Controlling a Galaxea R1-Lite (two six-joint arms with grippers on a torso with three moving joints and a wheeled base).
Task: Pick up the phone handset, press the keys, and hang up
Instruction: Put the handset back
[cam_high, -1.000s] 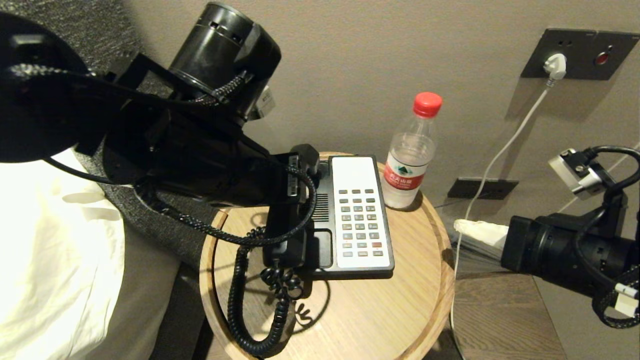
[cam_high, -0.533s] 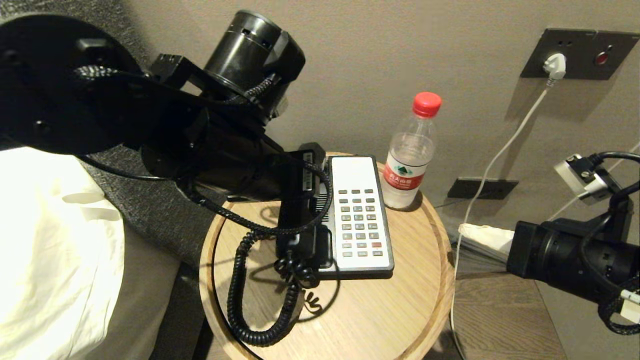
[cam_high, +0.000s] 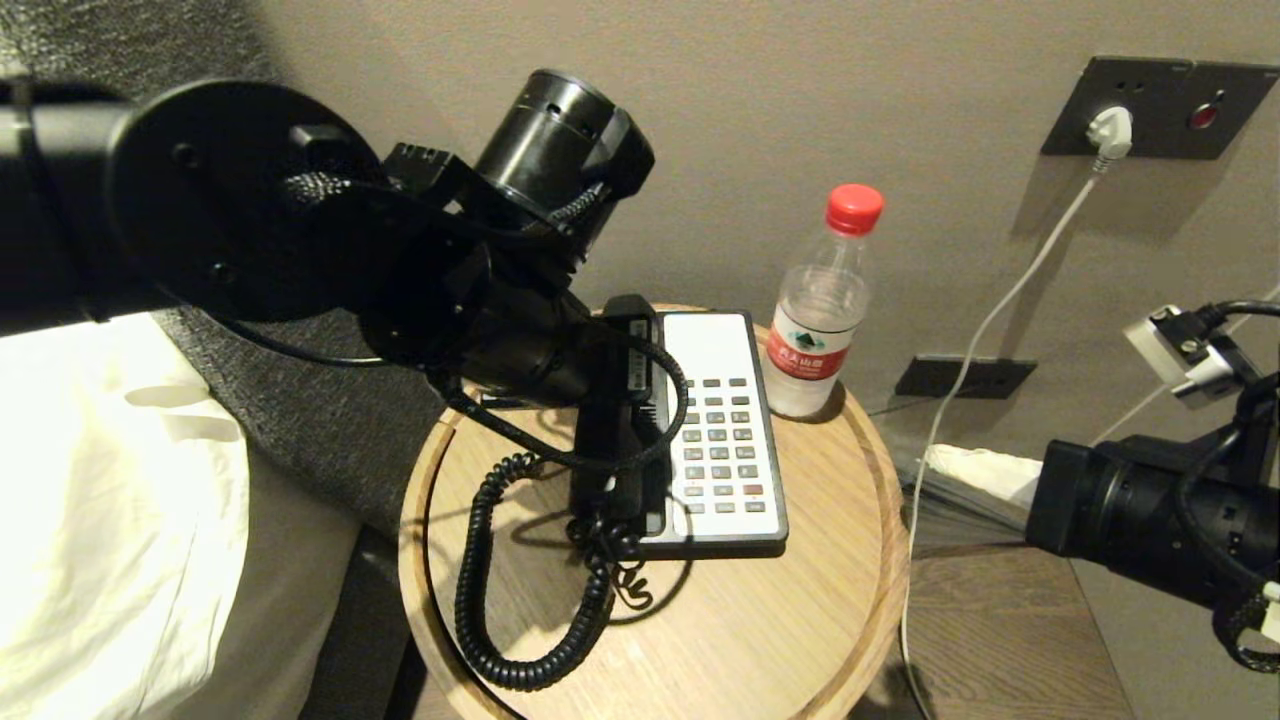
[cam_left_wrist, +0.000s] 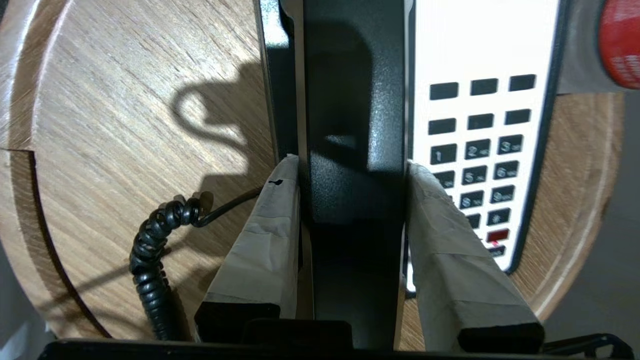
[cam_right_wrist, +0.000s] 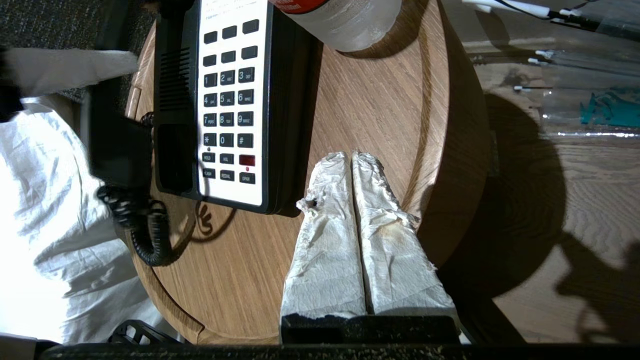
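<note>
The left gripper (cam_left_wrist: 352, 200) clamps the phone handset (cam_left_wrist: 355, 125) between its two tape-wrapped fingers (cam_left_wrist: 265, 225), one pad on each long side. In the head view the handset (cam_high: 612, 420) lies lengthwise over the left half of the phone base (cam_high: 715, 440), beside the white keypad (cam_high: 722, 440); whether it rests in the cradle or hangs just above it cannot be told. The base stands toward the back of the round wooden table (cam_high: 760, 620), and the coiled cord (cam_high: 500, 580) loops from the handset's near end over the table's left front. A water bottle (cam_high: 825, 320) with a red cap stands at the back right edge, just beside the base. The right gripper (cam_right_wrist: 352, 165) hovers by the table's right edge, well clear of the base, its wrapped fingers pressed together on nothing
</note>
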